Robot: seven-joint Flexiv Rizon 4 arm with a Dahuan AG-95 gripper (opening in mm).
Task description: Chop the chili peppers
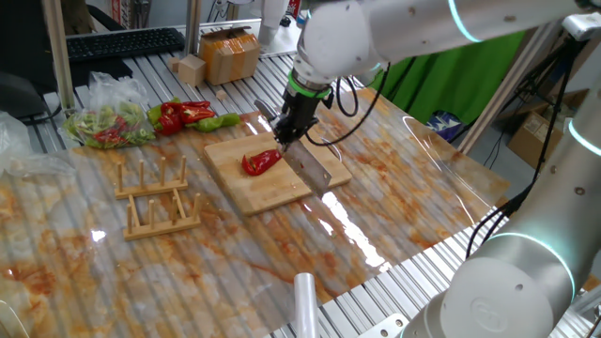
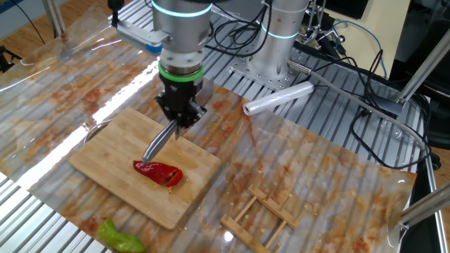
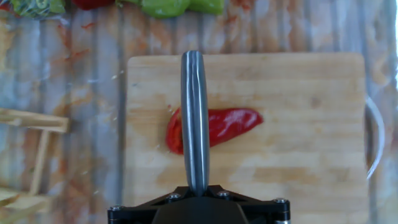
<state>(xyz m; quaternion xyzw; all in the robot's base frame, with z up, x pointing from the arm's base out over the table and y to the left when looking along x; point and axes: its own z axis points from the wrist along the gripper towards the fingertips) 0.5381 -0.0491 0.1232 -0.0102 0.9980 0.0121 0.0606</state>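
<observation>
claw (image 2: 180, 119) clamped tight on a knife (image 3: 194, 118), pointing straight down, blade lying across the wide end of a red chili pepper (image 3: 227, 124), pepper on a wooden cutting board (image 3: 298, 93), board on the stained worktop (image 1: 113, 272)

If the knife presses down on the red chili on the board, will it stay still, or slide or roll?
The red chili pepper looks glossy, so it may slip sideways under the knife. Its tapered, rounded body could roll slightly on the smooth wooden cutting board. It lies loose, nothing pinning it, so it probably shifts easily.
</observation>
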